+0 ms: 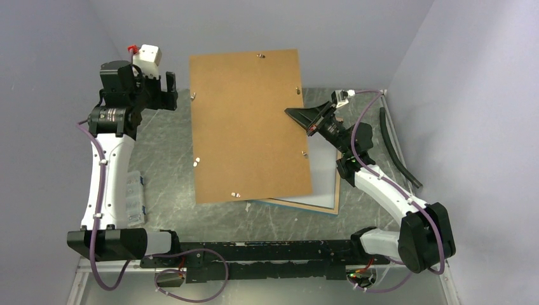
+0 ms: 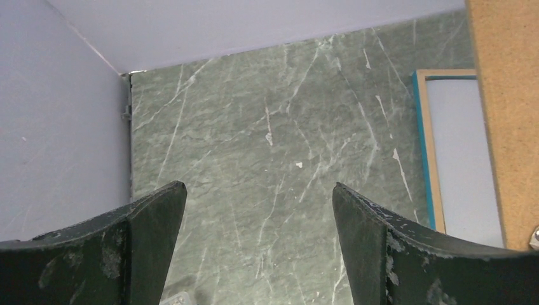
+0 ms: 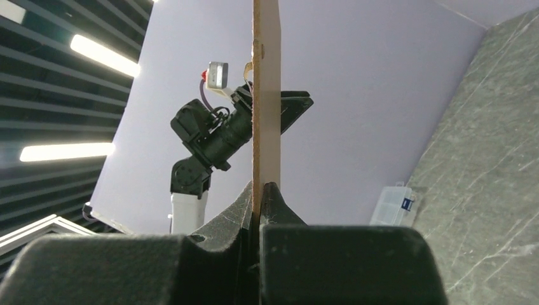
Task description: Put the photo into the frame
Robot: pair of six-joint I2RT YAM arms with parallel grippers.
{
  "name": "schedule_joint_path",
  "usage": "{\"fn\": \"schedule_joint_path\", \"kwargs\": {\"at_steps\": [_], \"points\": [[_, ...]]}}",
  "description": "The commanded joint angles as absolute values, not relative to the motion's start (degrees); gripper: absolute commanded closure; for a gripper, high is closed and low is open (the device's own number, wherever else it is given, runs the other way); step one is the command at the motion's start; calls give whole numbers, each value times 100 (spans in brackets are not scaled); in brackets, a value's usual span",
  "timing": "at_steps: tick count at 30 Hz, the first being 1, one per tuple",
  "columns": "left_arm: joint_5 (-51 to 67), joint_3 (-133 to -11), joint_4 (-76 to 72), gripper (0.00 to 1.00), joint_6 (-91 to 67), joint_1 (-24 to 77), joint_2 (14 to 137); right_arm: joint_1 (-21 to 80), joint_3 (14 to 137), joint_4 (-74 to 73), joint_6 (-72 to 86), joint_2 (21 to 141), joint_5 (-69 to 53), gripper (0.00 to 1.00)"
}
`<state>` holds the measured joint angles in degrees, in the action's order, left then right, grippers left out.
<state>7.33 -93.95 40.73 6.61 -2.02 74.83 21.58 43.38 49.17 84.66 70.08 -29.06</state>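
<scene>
My right gripper (image 1: 300,115) is shut on the right edge of the plain brown hardboard backing panel (image 1: 248,127) and holds it tilted above the table. In the right wrist view the panel (image 3: 266,95) stands edge-on between the closed fingers (image 3: 260,190). The frame (image 1: 305,206) lies on the table under the panel, with only its blue rim and a pale inner surface (image 1: 324,171) showing at the lower right. Its blue and wood edge also shows in the left wrist view (image 2: 427,146). The photo's balloon picture is not in view. My left gripper (image 1: 156,94) is open and empty at the far left (image 2: 257,190).
A clear plastic parts box (image 1: 133,197) lies by the left arm and shows in the right wrist view (image 3: 394,206). A black hose (image 1: 397,149) runs along the right wall. Small metal clips (image 1: 260,55) dot the panel's edges. Grey walls close in the marbled table (image 2: 267,146).
</scene>
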Motion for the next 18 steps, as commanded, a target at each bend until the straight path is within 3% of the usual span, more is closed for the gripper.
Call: {"fn": "schedule_joint_path", "kwargs": {"at_steps": [1, 18], "points": [[1074, -9635, 3974, 9, 439, -202, 7574, 2146, 4452, 5596, 8887, 6926, -2824, 100], [1459, -9702, 3777, 12, 339, -165, 7790, 2276, 4567, 4639, 8885, 6941, -2728, 100]]}}
